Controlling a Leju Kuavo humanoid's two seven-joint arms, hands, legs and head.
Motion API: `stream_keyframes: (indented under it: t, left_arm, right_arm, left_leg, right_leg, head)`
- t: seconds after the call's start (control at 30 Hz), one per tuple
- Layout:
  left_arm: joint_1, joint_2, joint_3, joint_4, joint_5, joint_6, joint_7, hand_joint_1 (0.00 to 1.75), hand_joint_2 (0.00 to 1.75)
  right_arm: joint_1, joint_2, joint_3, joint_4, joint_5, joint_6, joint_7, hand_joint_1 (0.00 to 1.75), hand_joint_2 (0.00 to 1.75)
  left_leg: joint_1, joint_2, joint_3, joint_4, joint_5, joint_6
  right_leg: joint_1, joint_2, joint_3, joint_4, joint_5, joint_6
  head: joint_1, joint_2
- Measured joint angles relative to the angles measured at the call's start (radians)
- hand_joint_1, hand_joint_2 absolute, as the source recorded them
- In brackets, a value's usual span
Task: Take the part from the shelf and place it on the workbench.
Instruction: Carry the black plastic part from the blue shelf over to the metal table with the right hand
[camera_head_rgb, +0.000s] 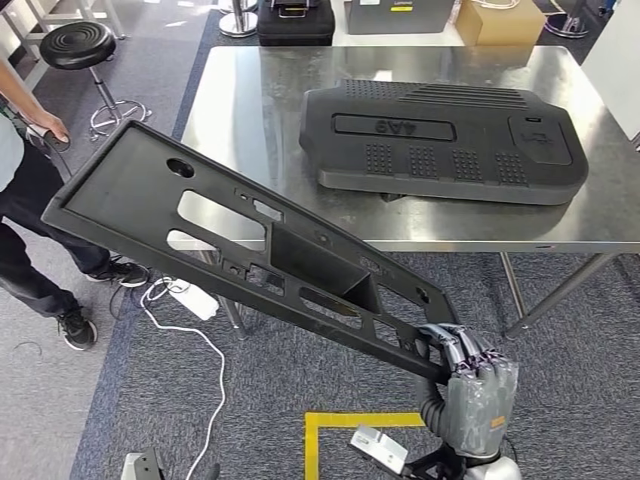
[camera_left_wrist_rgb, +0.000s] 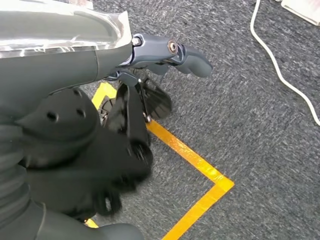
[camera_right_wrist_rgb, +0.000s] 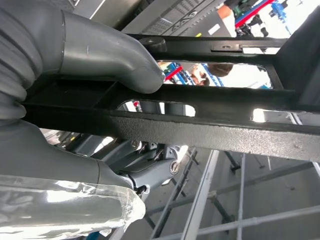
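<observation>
Head view: part held at near end by right hand, far end raised over table edge (not yet set down).
Left wrist view: left hand hangs above floor, fingers apart, nothing held.
Right wrist view: thumb pressed on part bar; placing left.

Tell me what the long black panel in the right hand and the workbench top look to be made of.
Panel: probably moulded plastic, matte black; grainy texture, moulded cutouts and ribs. Workbench top: likely stainless steel, brushed; silvery sheen with soft reflections. The right hand grips the panel's end.
</observation>
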Motion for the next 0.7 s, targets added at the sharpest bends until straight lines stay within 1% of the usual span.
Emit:
stream_keyframes:
  t: [0.03,0.07,0.1,0.13,0.17,0.2,0.27,0.3,0.33,0.37,0.4,0.47,0.5,0.53,0.57,0.6,0.63,0.67,0.7]
  left_arm:
    - [0.000,0.000,0.000,0.000,0.000,0.000,0.000,0.00,1.75]
    - [0.001,0.000,0.000,0.000,0.000,0.001,0.000,0.00,1.75]
    - [0.001,0.001,0.000,0.000,0.000,0.001,0.001,0.00,1.75]
    - [0.002,0.001,0.000,0.000,0.000,0.001,0.001,0.00,1.75]
    - [0.002,0.001,0.000,0.001,-0.001,0.001,0.001,0.00,1.75]
    - [0.001,0.001,0.000,0.001,-0.002,0.001,0.002,0.00,1.75]
    - [0.001,0.001,0.000,0.002,-0.003,0.001,0.002,0.00,1.75]
    - [0.001,0.001,0.000,0.002,-0.002,0.001,0.002,0.00,1.75]
    - [0.001,0.001,0.000,0.002,-0.002,0.001,0.002,0.00,1.75]
    - [0.001,0.001,0.000,0.002,-0.002,0.000,0.002,0.00,1.75]
    - [0.001,0.001,0.000,0.002,-0.002,0.000,0.002,0.00,1.75]
    - [0.002,0.001,0.000,0.002,-0.002,0.000,0.002,0.00,1.75]
    - [0.002,0.001,0.000,0.002,-0.002,0.000,0.002,0.00,1.75]
    - [0.003,0.001,0.000,0.002,-0.002,0.001,0.002,0.00,1.75]
    - [0.004,0.001,0.000,0.002,-0.002,0.001,0.002,0.00,1.75]
    - [0.004,0.001,0.000,0.002,-0.002,0.000,0.002,0.00,1.75]
    - [0.004,0.000,0.000,0.002,-0.002,0.000,0.002,0.00,1.75]
    - [0.004,0.000,0.000,0.002,-0.002,0.000,0.002,0.00,1.75]
    - [0.004,0.000,0.000,0.002,-0.002,-0.001,0.003,0.00,1.75]
  right_arm:
    - [0.001,0.000,0.000,0.001,0.000,0.000,0.001,1.75,1.75]
    - [0.002,0.000,0.000,0.001,0.001,0.000,0.001,1.75,1.75]
    - [0.003,0.000,0.000,0.002,0.001,0.000,0.002,1.75,1.75]
    - [0.003,0.000,0.000,0.002,0.001,0.000,0.003,1.75,1.75]
    - [0.002,0.000,0.000,0.002,0.001,0.000,0.003,1.75,1.75]
    - [0.002,0.000,0.000,0.002,0.001,0.000,0.004,1.75,1.75]
    - [0.002,0.000,0.000,0.002,0.001,0.000,0.005,1.75,1.75]
    - [0.002,0.000,0.000,0.002,0.002,0.000,0.005,1.75,1.75]
    - [0.001,0.000,0.000,0.002,0.002,0.000,0.005,1.75,1.75]
    - [0.000,0.000,0.000,0.001,0.002,0.000,0.005,1.75,1.75]
    - [0.000,-0.001,0.000,0.001,0.002,0.000,0.005,1.75,1.75]
    - [0.001,-0.001,0.000,0.002,0.002,0.000,0.007,1.75,1.75]
    - [0.003,-0.002,0.000,0.002,0.002,0.000,0.009,1.75,1.75]
    - [0.004,-0.002,-0.001,0.002,0.002,0.000,0.011,1.75,1.75]
    - [0.005,-0.003,-0.001,0.002,0.002,0.000,0.012,1.75,1.75]
    - [0.005,-0.003,-0.001,0.001,0.003,0.000,0.013,1.75,1.75]
    - [0.005,-0.004,-0.001,0.001,0.003,0.000,0.014,1.75,1.75]
    - [0.006,-0.004,-0.001,0.000,0.004,0.000,0.014,1.75,1.75]
    - [0.007,-0.004,-0.002,-0.001,0.005,0.000,0.014,1.75,1.75]
  left_leg:
    - [0.001,0.000,-0.015,0.003,0.022,-0.001]
    - [0.003,0.000,-0.011,-0.033,0.064,-0.002]
    - [0.005,0.000,0.006,-0.096,0.114,-0.001]
    - [0.004,0.000,0.027,-0.154,0.150,0.000]
    - [0.002,0.000,0.046,-0.204,0.170,0.005]
    - [-0.001,0.000,0.058,-0.230,0.172,0.010]
    - [-0.006,-0.001,0.070,-0.245,0.156,0.024]
    - [-0.005,-0.002,0.075,-0.248,0.154,0.030]
    - [-0.003,-0.003,0.083,-0.253,0.150,0.037]
    - [0.000,-0.003,0.092,-0.257,0.147,0.042]
    - [0.001,-0.003,0.100,-0.261,0.143,0.046]
    - [0.001,-0.003,0.113,-0.262,0.131,0.051]
    - [0.001,-0.003,0.121,-0.262,0.124,0.050]
    - [0.001,-0.004,0.132,-0.262,0.115,0.050]
    - [0.001,-0.005,0.145,-0.262,0.106,0.048]
    - [0.001,-0.007,0.159,-0.263,0.096,0.045]
    - [0.001,-0.007,0.173,-0.264,0.087,0.041]
    - [0.001,-0.007,0.182,-0.266,0.079,0.037]
    - [0.001,-0.008,0.188,-0.269,0.073,0.031]
  right_leg:
    - [0.000,0.002,0.010,0.000,-0.008,0.001]
    - [-0.001,0.004,0.023,0.000,-0.017,0.003]
    - [-0.001,0.006,0.037,0.000,-0.027,0.007]
    - [0.000,0.007,0.049,0.000,-0.038,0.013]
    - [0.000,0.008,0.057,0.001,-0.047,0.019]
    - [0.000,0.009,0.062,0.001,-0.054,0.026]
    - [-0.002,0.009,0.067,0.002,-0.057,0.037]
    - [-0.003,0.008,0.070,0.006,-0.058,0.041]
    - [-0.003,0.006,0.066,0.024,-0.063,0.045]
    - [-0.004,0.005,0.050,0.057,-0.073,0.049]
    - [-0.005,0.004,0.022,0.108,-0.090,0.053]
    - [-0.007,0.002,-0.062,0.233,-0.130,0.060]
    - [-0.007,0.002,-0.098,0.275,-0.137,0.061]
    - [-0.008,0.001,-0.120,0.284,-0.126,0.061]
    - [-0.007,0.001,-0.125,0.257,-0.093,0.060]
    - [-0.007,0.001,-0.115,0.200,-0.043,0.058]
    - [-0.006,0.000,-0.102,0.142,-0.001,0.054]
    - [-0.003,-0.001,-0.092,0.091,0.023,0.049]
    - [0.001,-0.002,-0.085,0.060,0.037,0.042]
  head:
    - [0.000,0.000]
    - [0.000,0.000]
    - [0.000,0.000]
    - [0.000,0.000]
    - [0.001,0.000]
    - [0.002,0.000]
    - [0.002,0.000]
    - [0.002,0.000]
    - [0.002,0.000]
    - [0.004,0.000]
    - [0.004,0.000]
    - [0.005,0.000]
    - [0.005,0.000]
    - [0.005,0.000]
    - [0.005,0.000]
    - [0.005,0.000]
    - [0.005,0.000]
    - [0.005,0.000]
    - [0.005,0.000]
